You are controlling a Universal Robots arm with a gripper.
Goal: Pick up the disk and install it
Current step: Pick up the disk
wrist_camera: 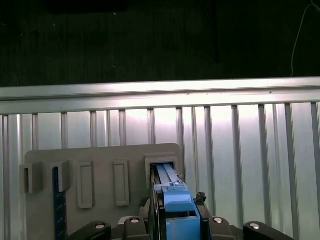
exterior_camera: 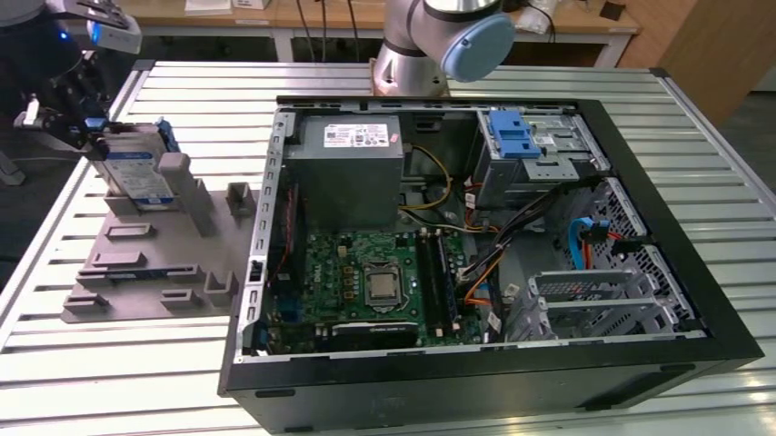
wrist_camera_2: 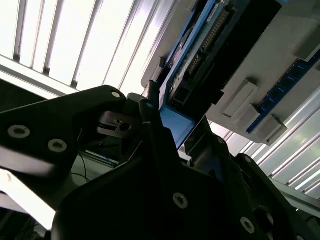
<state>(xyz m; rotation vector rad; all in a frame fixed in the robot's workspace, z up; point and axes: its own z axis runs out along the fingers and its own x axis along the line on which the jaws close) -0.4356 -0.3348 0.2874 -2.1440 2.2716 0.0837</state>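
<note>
The disk [exterior_camera: 136, 168], silver with a white-and-blue label and a blue carrier, stands on edge in a slot of the grey holder plate [exterior_camera: 145, 263] at the exterior view's left. My gripper [exterior_camera: 87, 127] is at the disk's outer end, with its black fingers on either side of the blue carrier. In the first wrist view the carrier end of the disk [wrist_camera: 172, 192] sits between the fingers of the gripper [wrist_camera: 178, 220], still in the holder's slot [wrist_camera: 162, 162]. The second wrist view shows the gripper [wrist_camera_2: 175, 122] shut on the disk's blue edge [wrist_camera_2: 184, 49].
An open black computer case [exterior_camera: 679, 236] lies on the slatted metal table [exterior_camera: 97, 381], to the right of the holder in the exterior view. It holds a motherboard [exterior_camera: 376, 282], a grey power supply [exterior_camera: 352, 168] and a drive bay with a blue latch [exterior_camera: 515, 134]. The arm's base [exterior_camera: 424, 45] stands behind the case.
</note>
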